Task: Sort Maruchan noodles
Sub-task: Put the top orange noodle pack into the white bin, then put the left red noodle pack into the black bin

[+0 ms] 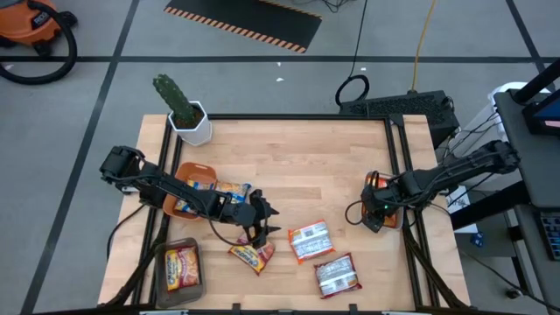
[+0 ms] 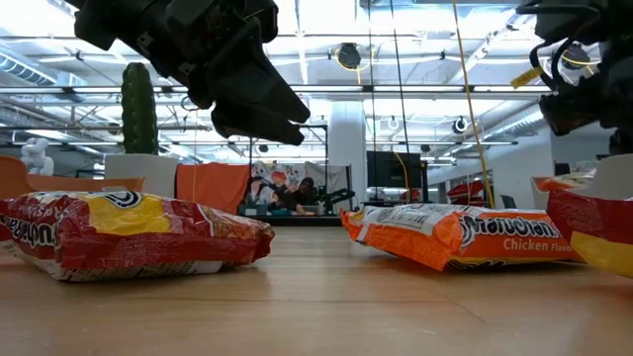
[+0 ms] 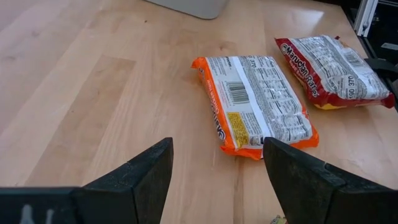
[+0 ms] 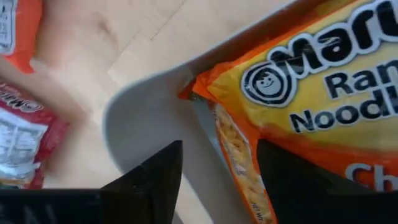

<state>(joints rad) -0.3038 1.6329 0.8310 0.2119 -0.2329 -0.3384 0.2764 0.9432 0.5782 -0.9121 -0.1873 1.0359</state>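
Hovering above the wooden table (image 1: 289, 166), the left gripper (image 1: 265, 220) is seen near the front middle with its fingers (image 3: 146, 177) spread apart and nothing held between them. Just below it in the high view, a red and yellow packet (image 1: 253, 255) is laid flat on the wood. An orange packet (image 1: 311, 241) is placed face down to the right of that gripper, its barcode side turned up, and a dark red packet (image 1: 337, 275) is set just beside it, nearer the front edge. In the left wrist view these same two packets are shown side by side, close but apart, beyond the open fingers.

At the left side, an orange bowl (image 1: 194, 170) is filled with several blue and yellow packets (image 1: 223, 189), and a grey tray (image 1: 163, 262) at the front left corner is occupied by one red and yellow packet (image 1: 180, 268).

The right gripper (image 1: 378, 213) is positioned at the right edge of the table, over a second grey tray (image 4: 143, 118) in which an orange-yellow chicken packet (image 4: 311, 93) is lodged. Its fingers (image 4: 149, 180) are parted around the packet's edge, but whether it is being touched cannot be told.

A potted cactus (image 1: 181, 107) is stood at the back left corner.
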